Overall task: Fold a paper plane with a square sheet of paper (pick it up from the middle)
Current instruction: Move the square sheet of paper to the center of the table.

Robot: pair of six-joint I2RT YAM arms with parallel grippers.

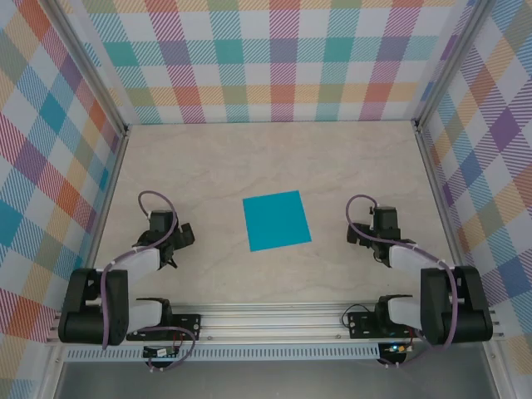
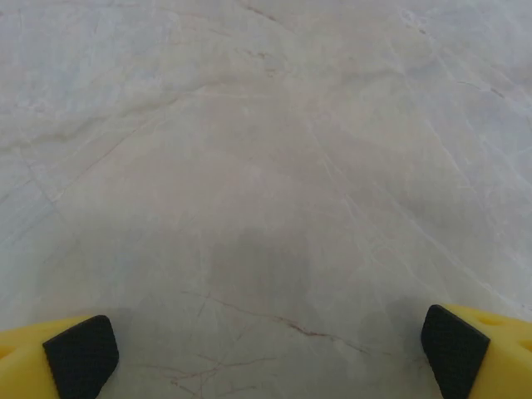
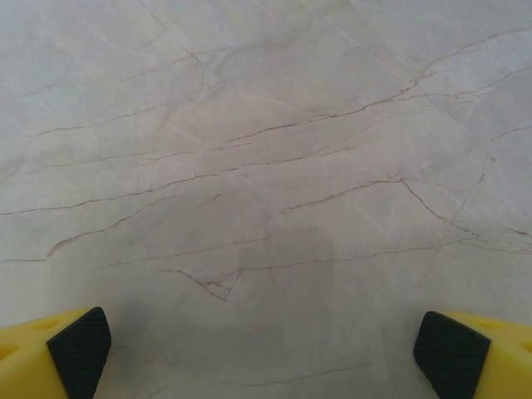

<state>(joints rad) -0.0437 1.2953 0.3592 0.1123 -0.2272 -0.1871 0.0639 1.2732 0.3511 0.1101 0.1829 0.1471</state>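
Folding has not yet begun: we see the square sheet of paper (image 1: 277, 220) lying flat and uncreased on the marble-patterned table (image 1: 208, 158), roughly midway between our two arms and turned slightly askew to the table's edges. Our left gripper (image 1: 176, 237) hovers over bare table well to the left of the sheet, and our right gripper (image 1: 363, 233) over bare table well to its right. Both have their jaws spread wide and grasp nothing; in each wrist view we find plain marble between the black pads (image 2: 81, 353). We judge the step in hand to be the opening reach for the sheet. The next move calls for bringing a gripper inward over the middle of the paper and lowering it there. Since no edge stands proud to grasp, the pads will probably have to press and draw the thin paper into a small ridge before closing on it.
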